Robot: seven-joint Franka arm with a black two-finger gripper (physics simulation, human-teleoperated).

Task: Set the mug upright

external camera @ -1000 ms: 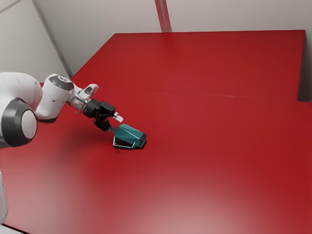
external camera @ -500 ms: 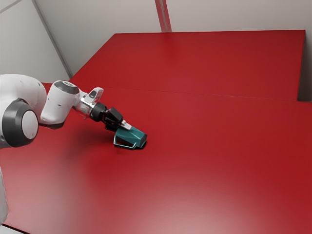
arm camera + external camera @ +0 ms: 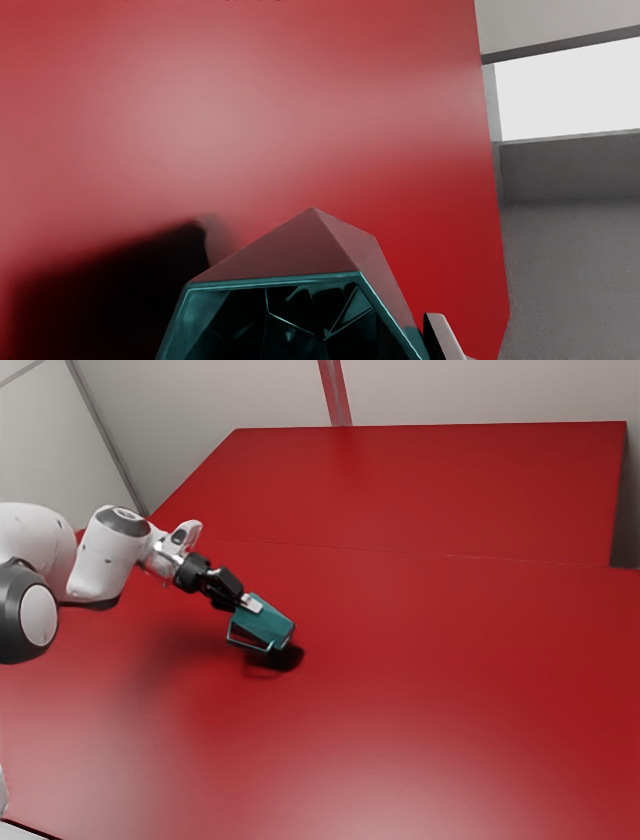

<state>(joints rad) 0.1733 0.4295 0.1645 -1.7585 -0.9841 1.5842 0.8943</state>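
Mug (image 3: 268, 622): faceted, glossy teal, angular handle (image 3: 248, 647), tilted above smooth desk (image 3: 450, 660).
Gripper (image 3: 251, 603) closed on mug; rim partly cut off in wrist view.

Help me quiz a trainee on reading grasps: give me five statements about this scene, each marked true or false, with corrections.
1. The mug is teal. True.
2. The mug stands upright on the table. False: it is tilted, and its offset shadow shows it raised above the table.
3. The mug's open end faces toward the gripper. True.
4. The gripper is clear of the mug. False: it is shut on the mug near its rim.
5. The arm comes in from the exterior view's left. True.
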